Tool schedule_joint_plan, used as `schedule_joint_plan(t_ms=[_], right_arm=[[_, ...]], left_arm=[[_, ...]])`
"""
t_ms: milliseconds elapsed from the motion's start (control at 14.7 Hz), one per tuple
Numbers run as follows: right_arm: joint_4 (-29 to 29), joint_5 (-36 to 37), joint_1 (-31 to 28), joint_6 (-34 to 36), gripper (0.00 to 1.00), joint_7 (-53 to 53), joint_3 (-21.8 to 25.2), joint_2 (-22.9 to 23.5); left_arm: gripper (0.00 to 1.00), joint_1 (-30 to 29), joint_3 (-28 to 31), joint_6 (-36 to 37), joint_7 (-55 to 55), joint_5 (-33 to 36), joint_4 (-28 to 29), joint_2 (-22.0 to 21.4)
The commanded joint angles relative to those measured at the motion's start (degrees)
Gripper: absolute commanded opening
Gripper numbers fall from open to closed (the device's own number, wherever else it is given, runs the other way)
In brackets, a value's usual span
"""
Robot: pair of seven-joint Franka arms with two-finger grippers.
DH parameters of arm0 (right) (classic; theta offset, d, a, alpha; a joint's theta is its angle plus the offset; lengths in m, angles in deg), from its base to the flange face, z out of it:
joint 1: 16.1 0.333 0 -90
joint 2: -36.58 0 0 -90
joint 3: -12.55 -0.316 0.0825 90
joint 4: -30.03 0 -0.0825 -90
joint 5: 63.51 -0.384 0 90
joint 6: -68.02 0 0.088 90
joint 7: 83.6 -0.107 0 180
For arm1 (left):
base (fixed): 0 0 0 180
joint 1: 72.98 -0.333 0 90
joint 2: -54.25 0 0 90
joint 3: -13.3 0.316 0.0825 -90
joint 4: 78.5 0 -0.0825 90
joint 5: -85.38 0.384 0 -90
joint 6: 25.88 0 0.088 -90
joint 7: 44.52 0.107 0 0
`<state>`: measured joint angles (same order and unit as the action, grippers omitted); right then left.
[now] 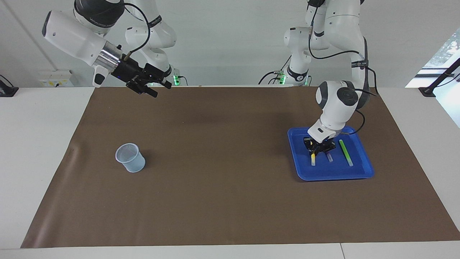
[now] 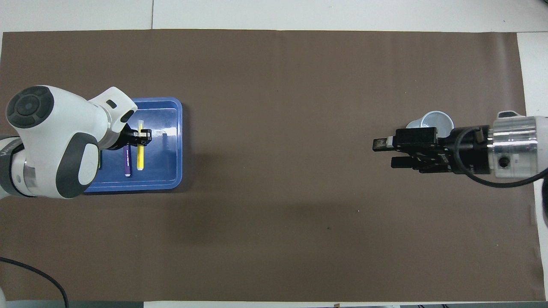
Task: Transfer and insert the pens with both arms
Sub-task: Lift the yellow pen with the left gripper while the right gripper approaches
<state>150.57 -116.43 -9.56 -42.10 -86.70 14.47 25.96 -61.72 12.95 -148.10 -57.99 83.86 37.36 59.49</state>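
Note:
My left gripper (image 1: 314,148) (image 2: 144,136) is raised above the blue tray (image 1: 363,171) (image 2: 176,171) and shut on the yellow pen (image 1: 313,159) (image 2: 140,159). The pen's pale cap end points away from the robots. I cannot tell whether it is off the tray floor. The purple pen (image 1: 329,157) (image 2: 127,161) lies right beside it, and the green pen (image 1: 345,152) lies toward the left arm's end of the tray. My right gripper (image 1: 159,89) (image 2: 384,153) hangs open and empty, high over the right arm's side of the mat.
A pale blue mesh cup (image 1: 130,157) (image 2: 436,121) stands upright on the brown mat (image 1: 222,172) toward the right arm's end. The white bases of my two arms (image 1: 152,39) (image 1: 298,54), with green lights, stand still at the robots' edge.

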Motion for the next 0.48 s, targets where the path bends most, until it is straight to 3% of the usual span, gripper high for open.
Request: schedule_joint_plan(t_ms=[0, 408], right_arm=[[1.8, -2.27, 5.31, -7.37, 1.0, -3.04, -0.43, 1.65], [1.8, -8.86, 11.91, -16.25, 1.0, -5.78, -0.43, 3.76]], left_arm=[[0.0, 3.75, 0.17, 6.55, -13.81, -1.37, -5.9, 0.29], [0.0, 10.61, 0.17, 4.9, -50.98, -14.89, -10.57, 1.35]])
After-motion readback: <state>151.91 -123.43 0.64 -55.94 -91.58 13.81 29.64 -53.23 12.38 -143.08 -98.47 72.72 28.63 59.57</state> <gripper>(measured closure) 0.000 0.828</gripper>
